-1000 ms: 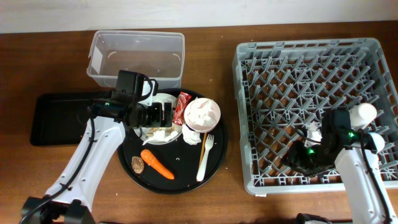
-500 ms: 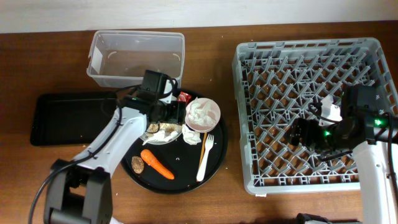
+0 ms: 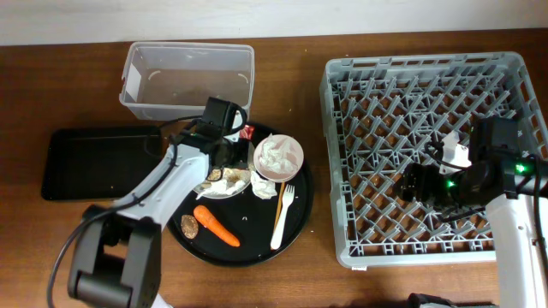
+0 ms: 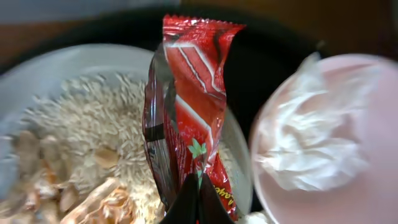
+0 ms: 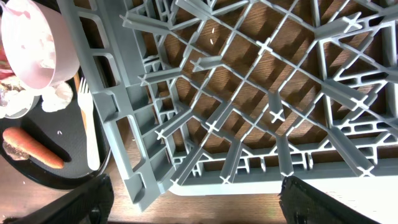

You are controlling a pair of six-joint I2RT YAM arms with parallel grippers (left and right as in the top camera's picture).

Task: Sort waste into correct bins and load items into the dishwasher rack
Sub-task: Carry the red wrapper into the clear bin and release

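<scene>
The left pincer (image 4: 198, 208) pinches one end of the small red wrapper (image 4: 189, 106), which sits at the far edge of the grey-white bowl (image 4: 68, 68), beside the pink bowl (image 4: 367, 143). The wrapper looks light, thin, slick and crinkly, so a firm pinch at its end suits it. The right pincer (image 5: 196, 198) hangs spread over the dishwasher rack (image 5: 261, 87).

- Big round black tray (image 3: 253, 229): directly under the left gripper (image 4: 198, 204), reaching ahead of it and to both sides.
- Brown wooden table (image 3: 317, 184): beneath the right gripper (image 5: 194, 199), seen through the grid below it.
- Pale wall strip (image 3: 274, 15): well beyond the left gripper.
</scene>
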